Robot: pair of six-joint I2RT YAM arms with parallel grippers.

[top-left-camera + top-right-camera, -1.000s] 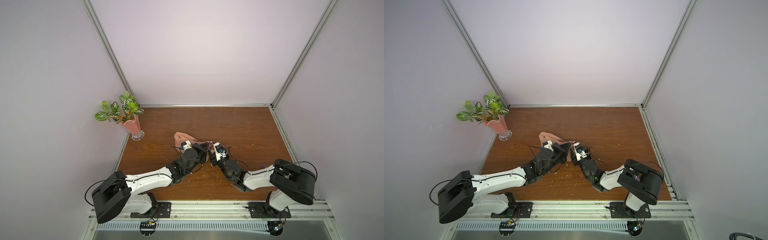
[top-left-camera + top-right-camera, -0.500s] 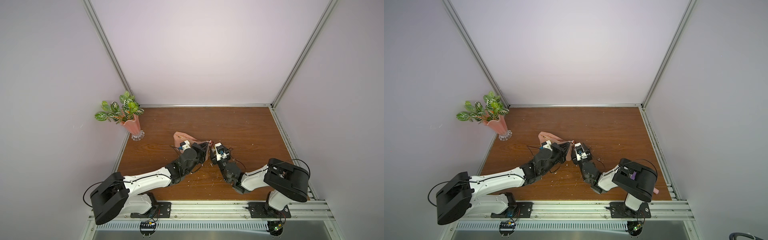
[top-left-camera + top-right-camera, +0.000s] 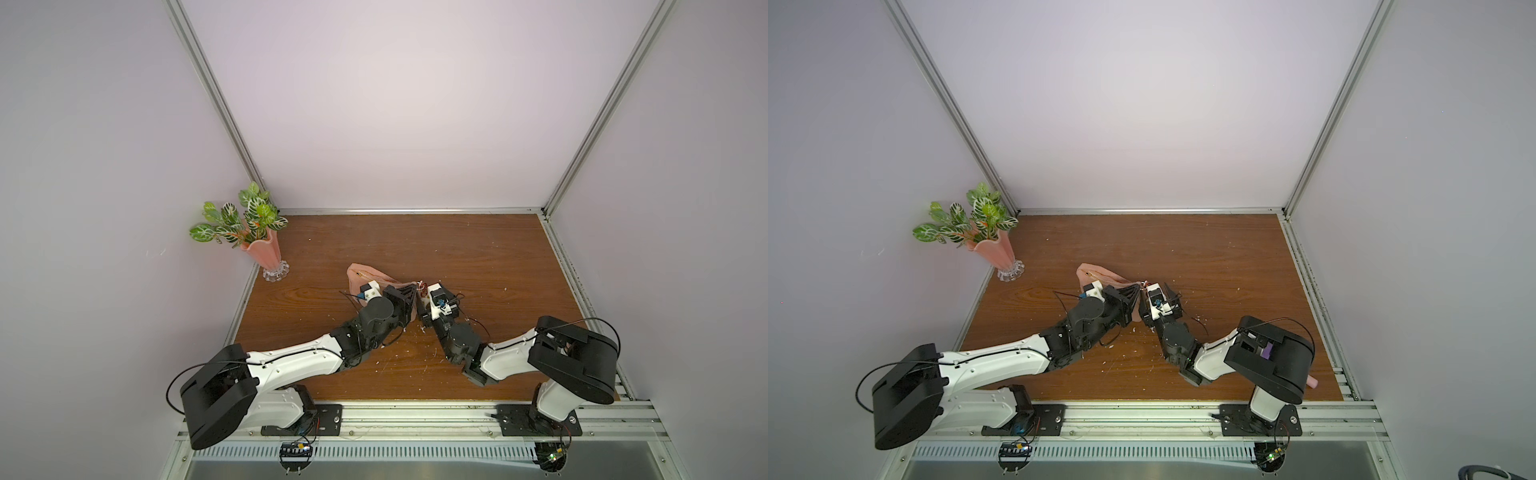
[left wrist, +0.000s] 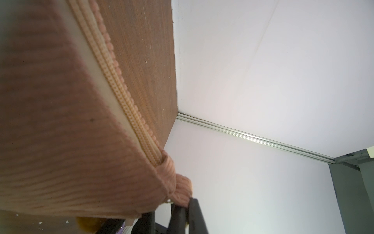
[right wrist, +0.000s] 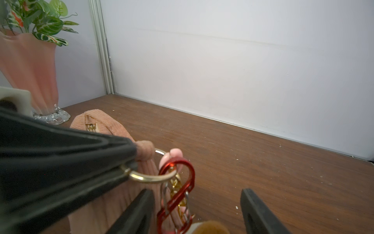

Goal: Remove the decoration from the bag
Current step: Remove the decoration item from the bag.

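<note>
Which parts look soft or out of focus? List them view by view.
Left wrist view: the bag fills the near side, blurred, its zipper crisper. Right wrist view: the left claw is a soft dark mass, the red clip sharp, the vase soft. Both top views: evenly lit, sharp, no harsh glare.

One salmon-pink ribbed fabric bag [image 3: 365, 275] has one gold metal ring [image 5: 147, 178], one red metal carabiner [image 5: 191, 176] and one brown plush decoration [image 5: 210, 229] at its end. Two white-and-black robot arms [image 3: 299, 359] [image 3: 507, 353] meet at the bag; one pink fluted vase of green leaves [image 3: 264, 255] stands well apart from it.
</note>
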